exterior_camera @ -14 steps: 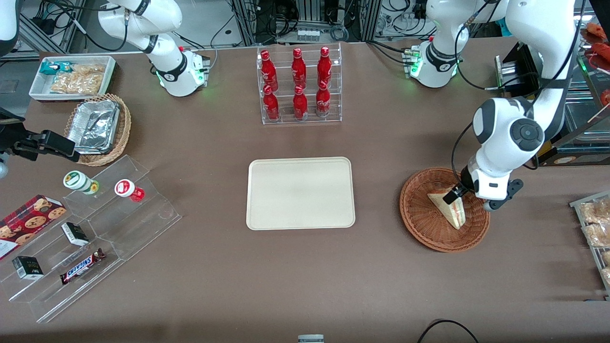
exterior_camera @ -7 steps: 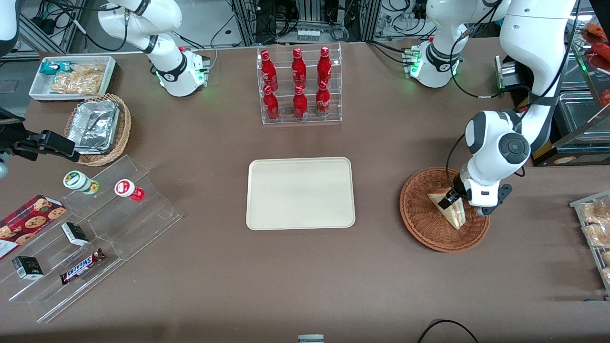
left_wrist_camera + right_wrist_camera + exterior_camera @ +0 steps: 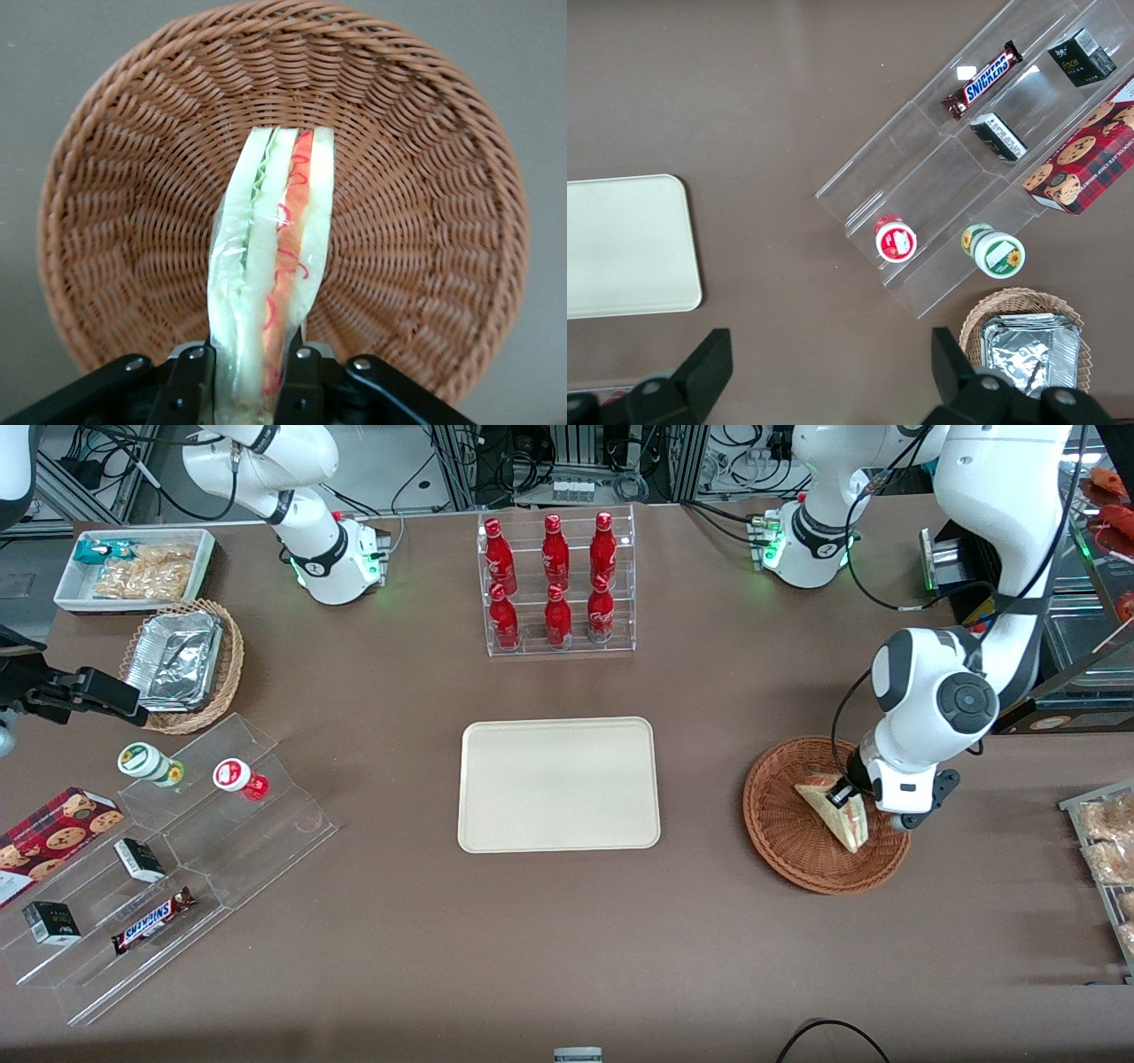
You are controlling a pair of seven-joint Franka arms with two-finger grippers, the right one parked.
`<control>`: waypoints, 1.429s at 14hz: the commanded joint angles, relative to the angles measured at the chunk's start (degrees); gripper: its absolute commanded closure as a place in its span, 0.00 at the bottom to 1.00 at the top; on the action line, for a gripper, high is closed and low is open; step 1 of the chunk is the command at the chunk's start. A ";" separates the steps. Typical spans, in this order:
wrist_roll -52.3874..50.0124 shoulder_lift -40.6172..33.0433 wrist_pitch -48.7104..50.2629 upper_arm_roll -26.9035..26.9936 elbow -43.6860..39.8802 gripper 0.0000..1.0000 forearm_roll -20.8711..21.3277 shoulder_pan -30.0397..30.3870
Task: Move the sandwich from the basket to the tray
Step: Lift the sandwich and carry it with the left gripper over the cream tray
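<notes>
1. Gripper [image 3: 842, 795] of the working arm is seen low over the basket [image 3: 780, 833], clamped on the sandwich [image 3: 837, 822].
2. In the left wrist view the two black fingers [image 3: 188, 382] are pressed against the bread faces at one end of the sandwich [image 3: 270, 283], which is held on edge with the red, pink and green filling line turned toward the camera.
3. Sandwich is located inside the basket [image 3: 425, 177]; whether its lower edge touches the weave cannot be told.
4. Basket is noted on the brown surface [image 3: 567, 939] toward the working arm's end.
5. Tray [image 3: 559, 785] is seen flat at mid-surface, well apart from the basket, with nothing on it.
6. Clear rack of red bottles [image 3: 556, 583] is recorded farther from the front camera than the tray.
7. Toward the parked arm's end, a clear stepped stand [image 3: 177, 859] with small snacks and a tan wicker basket of foil trays [image 3: 182, 662] are noted.
</notes>
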State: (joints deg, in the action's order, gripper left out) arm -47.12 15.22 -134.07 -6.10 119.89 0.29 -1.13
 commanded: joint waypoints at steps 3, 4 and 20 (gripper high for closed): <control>14.19 -0.28 14.60 -0.75 -9.58 0.87 1.73 -5.01; 16.60 -0.10 15.23 -0.84 -10.37 0.87 1.21 -6.15; -4.28 23.88 19.72 -1.11 -39.98 0.91 -1.08 -34.10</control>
State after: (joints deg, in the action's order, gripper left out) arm -48.59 34.77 -116.07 -7.93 86.15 -0.30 -32.82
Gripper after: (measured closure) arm 0.859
